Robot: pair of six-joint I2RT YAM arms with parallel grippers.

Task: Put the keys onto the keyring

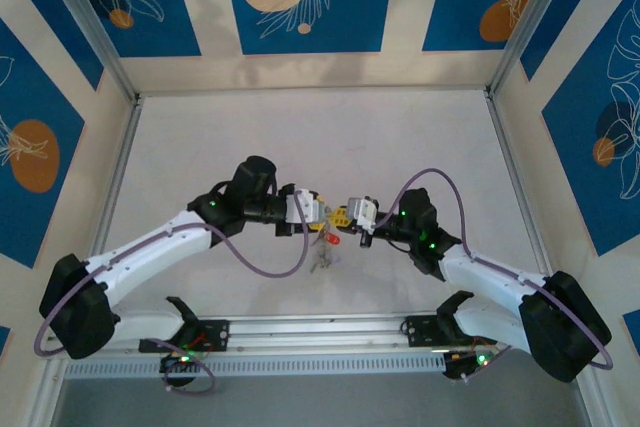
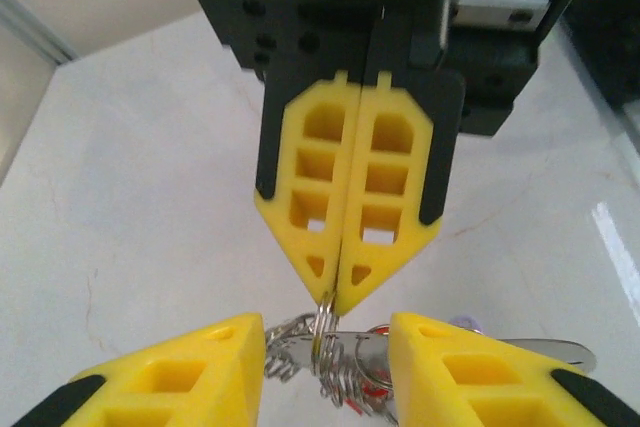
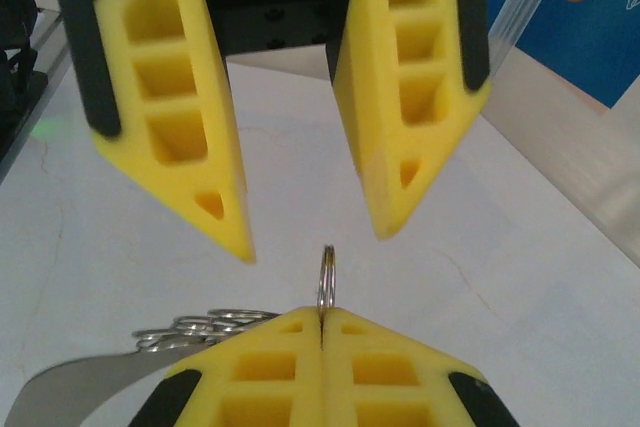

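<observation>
Keyring (image 3: 326, 277) is pinched in my closed right tool (image 3: 322, 321), my left tool (image 3: 312, 239) spread empty opposite; keys (image 2: 540, 352) bunch below, seemingly threaded, though whether all, I cannot tell.

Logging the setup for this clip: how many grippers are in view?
2. The left gripper, open, reaches in from the left; the right gripper, shut on a ring, faces it at mid-table, tips nearly meeting.

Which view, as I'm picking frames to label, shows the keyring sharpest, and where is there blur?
Right wrist view: the keyring reads fairly crisp, edge-on, while the left gripper beyond looks soft. Left wrist view: the keys are out of focus. Top external view: sharp, but both are tiny.
</observation>
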